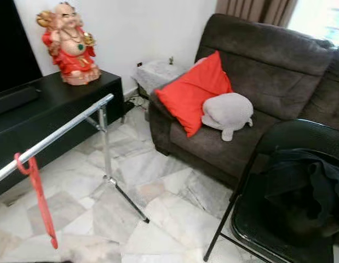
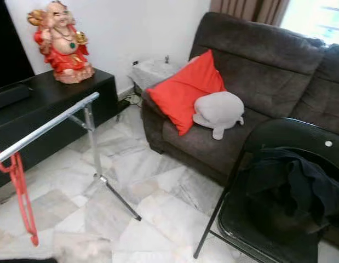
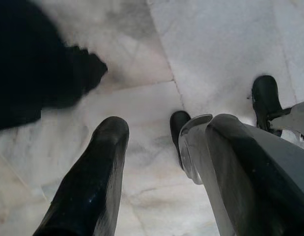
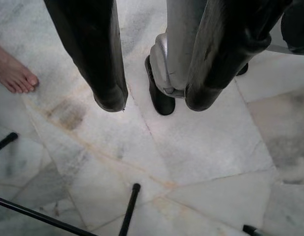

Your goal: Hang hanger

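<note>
Both arms are over the marble floor (image 4: 201,147): left hand (image 3: 161,147) spread and empty, right hand (image 4: 154,101) spread and empty. The red plastic hanger (image 1: 38,197) is hooked on the near end of the chrome clothes rail (image 1: 59,134), long axis hanging straight down. It lies on the robot's left, so the left hand looks nearer. Looks already hung.

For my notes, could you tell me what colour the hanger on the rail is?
The hanger is red, clearest in the left eye view.
</note>
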Robot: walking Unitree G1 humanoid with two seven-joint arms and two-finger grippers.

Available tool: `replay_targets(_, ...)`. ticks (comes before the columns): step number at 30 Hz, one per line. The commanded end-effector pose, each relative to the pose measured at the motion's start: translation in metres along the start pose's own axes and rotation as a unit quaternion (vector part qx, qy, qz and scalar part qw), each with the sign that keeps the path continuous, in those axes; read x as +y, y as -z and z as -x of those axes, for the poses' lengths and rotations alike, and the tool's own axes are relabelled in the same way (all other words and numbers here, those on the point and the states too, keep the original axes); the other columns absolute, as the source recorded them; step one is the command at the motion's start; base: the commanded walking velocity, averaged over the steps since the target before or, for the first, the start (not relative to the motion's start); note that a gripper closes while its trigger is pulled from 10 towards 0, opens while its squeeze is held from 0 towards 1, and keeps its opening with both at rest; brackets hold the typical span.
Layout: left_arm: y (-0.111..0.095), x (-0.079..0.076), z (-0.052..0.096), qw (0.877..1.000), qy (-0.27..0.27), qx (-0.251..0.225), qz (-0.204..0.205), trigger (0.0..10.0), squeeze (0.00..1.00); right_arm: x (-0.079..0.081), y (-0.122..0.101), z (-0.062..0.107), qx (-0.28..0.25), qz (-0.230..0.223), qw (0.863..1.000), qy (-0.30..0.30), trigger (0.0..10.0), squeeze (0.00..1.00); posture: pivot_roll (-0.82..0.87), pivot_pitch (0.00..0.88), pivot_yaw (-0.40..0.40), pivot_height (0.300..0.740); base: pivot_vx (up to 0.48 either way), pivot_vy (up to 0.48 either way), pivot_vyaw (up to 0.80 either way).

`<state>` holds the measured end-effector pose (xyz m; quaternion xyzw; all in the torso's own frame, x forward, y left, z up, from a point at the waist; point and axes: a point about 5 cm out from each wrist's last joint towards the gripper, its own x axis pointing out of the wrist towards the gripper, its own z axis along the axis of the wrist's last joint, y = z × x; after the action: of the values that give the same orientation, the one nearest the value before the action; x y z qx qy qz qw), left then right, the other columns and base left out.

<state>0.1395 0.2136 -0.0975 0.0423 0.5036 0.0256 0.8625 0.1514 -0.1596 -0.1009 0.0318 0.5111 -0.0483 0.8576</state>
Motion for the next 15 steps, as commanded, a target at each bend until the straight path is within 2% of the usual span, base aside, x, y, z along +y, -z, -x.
replay_targets(1, 0.0034, 0.0010, 0.0006, 1.000, -0.001, 0.007, -0.014, 10.0, 0.00, 0.0002, -0.0017, -0.0002, -0.002, -0.001, 1.000, 0.001, 10.0, 0.00, 0.11, 0.000, -0.011, 0.740, 0.000, -0.480, -0.80)
replay_targets(4, 0.0040, 0.0004, 0.0006, 1.000, 0.000, 0.009, -0.012, 10.0, 0.00, 0.0000, -0.0018, -0.0002, -0.002, -0.001, 1.000, 0.001, 10.0, 0.00, 0.11, 0.000, -0.012, 0.740, 0.000, -0.480, -0.80)
replay_targets(15, 0.0040, 0.0008, 0.0007, 1.000, -0.001, 0.007, -0.003, 10.0, 0.00, -0.0002, -0.0019, -0.0002, -0.003, -0.002, 1.000, 0.003, 10.0, 0.00, 0.11, 0.000, -0.012, 0.740, 0.000, 0.000, -0.80)
